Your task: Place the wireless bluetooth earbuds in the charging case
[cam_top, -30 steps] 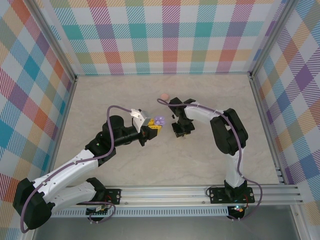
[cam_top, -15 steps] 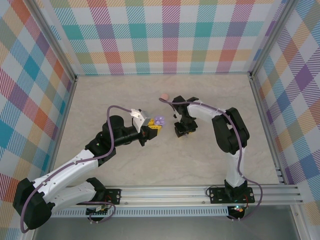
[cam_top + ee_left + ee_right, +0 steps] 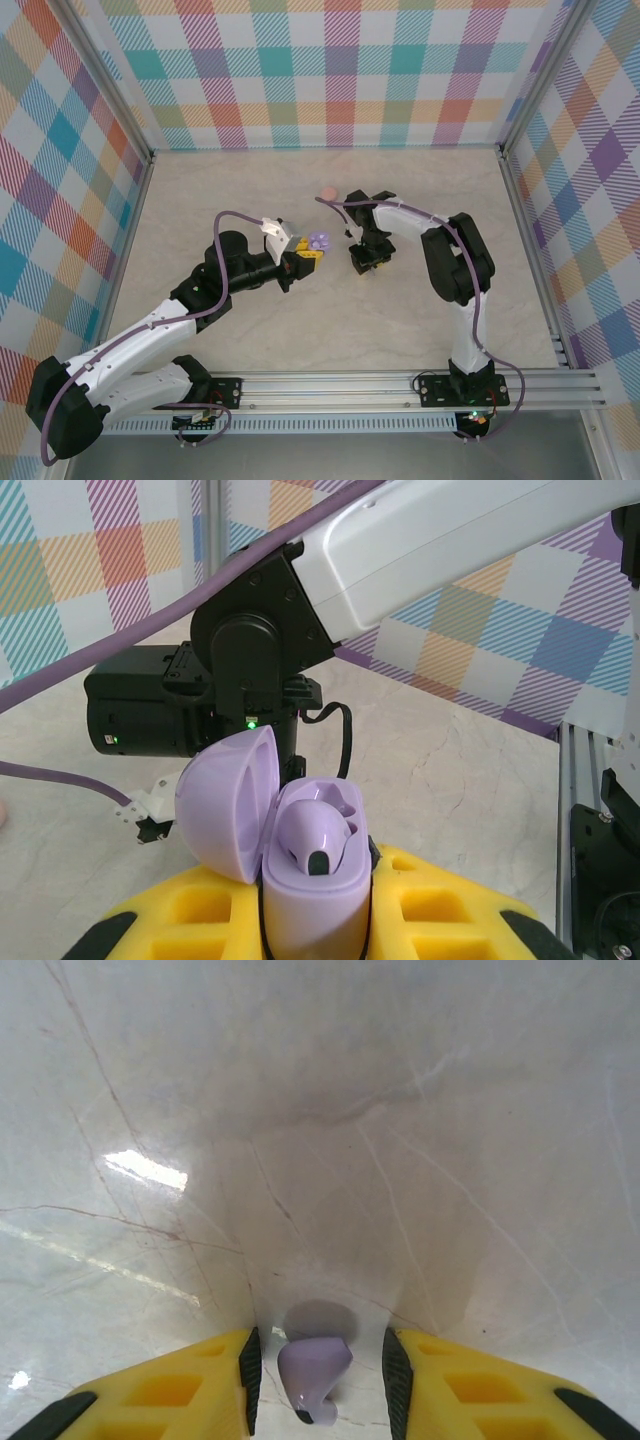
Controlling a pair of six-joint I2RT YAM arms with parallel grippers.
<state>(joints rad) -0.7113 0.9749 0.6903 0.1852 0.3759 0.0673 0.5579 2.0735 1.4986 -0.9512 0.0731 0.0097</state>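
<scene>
Working mid-table [image 3: 250, 330], pale marble. Clamping left end effector [image 3: 318, 910] on open lilac charging case [image 3: 305, 880], lid tipped left, seated earbud [image 3: 318, 838] in near socket; far socket looks free. Just right of case, straddling loose earbud [image 3: 313, 1372] with right end effector [image 3: 318, 1365]: fingers apart, pads either side, gaps showing, bud flat on table. For clean pick: centre on bud, close slow and light to avoid squirting it out, lift straight. Ignore pale pink piece [image 3: 327, 192] farther back.

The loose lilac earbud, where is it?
The earbud lies on the table between the right end effector's fingers, low in the right wrist view.
</scene>
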